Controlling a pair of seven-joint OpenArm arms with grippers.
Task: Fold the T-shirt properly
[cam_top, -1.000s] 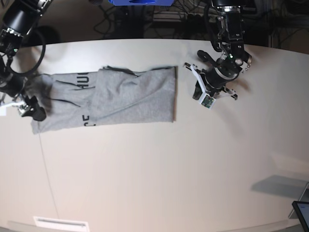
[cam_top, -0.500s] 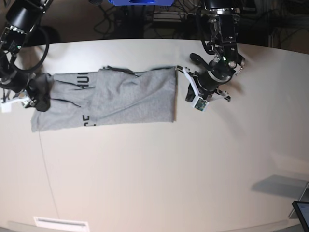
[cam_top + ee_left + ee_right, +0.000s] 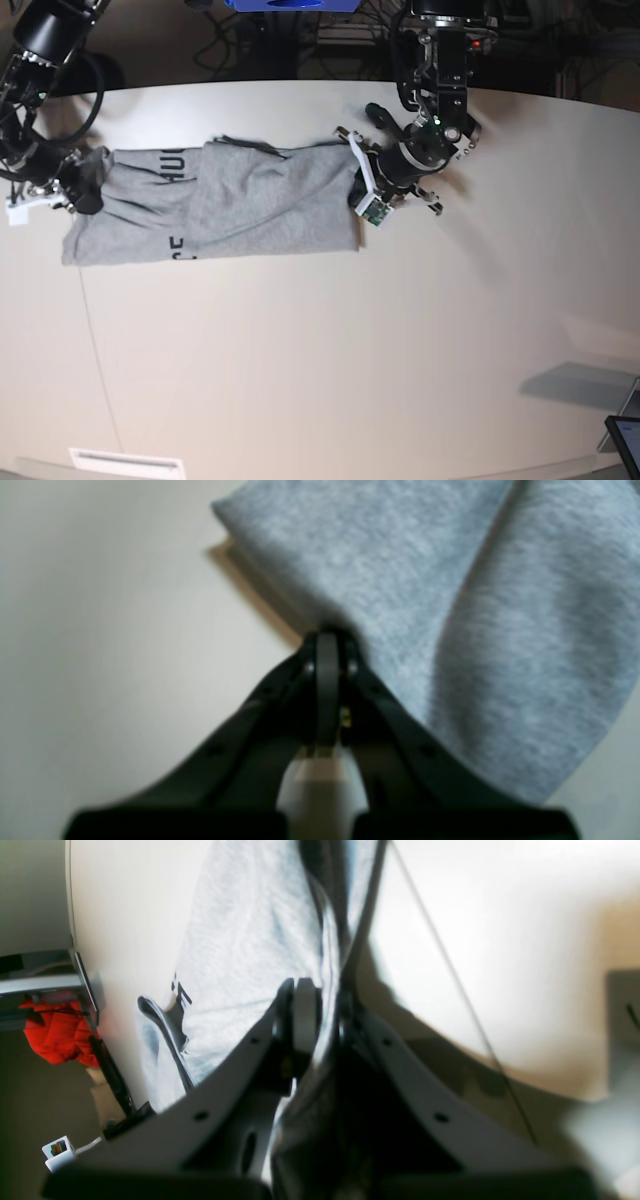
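- Shirt lies as a long grey band across the far half of the table, side panels already turned in, black lettering showing near its left end in the base view.
- Left gripper has swung in from beside the cloth to the band's near-right edge; its jaws are pressed together, and whether cloth is pinched between them cannot be told.
- Right gripper has moved onto the opposite end and clamped down on a bunched fold there, so an end-to-end fold looks ready to begin.
- Right wrist view alone shows cloth caught between the fingers.
- Left wrist view alone shows the closed tips just meeting the grey edge.
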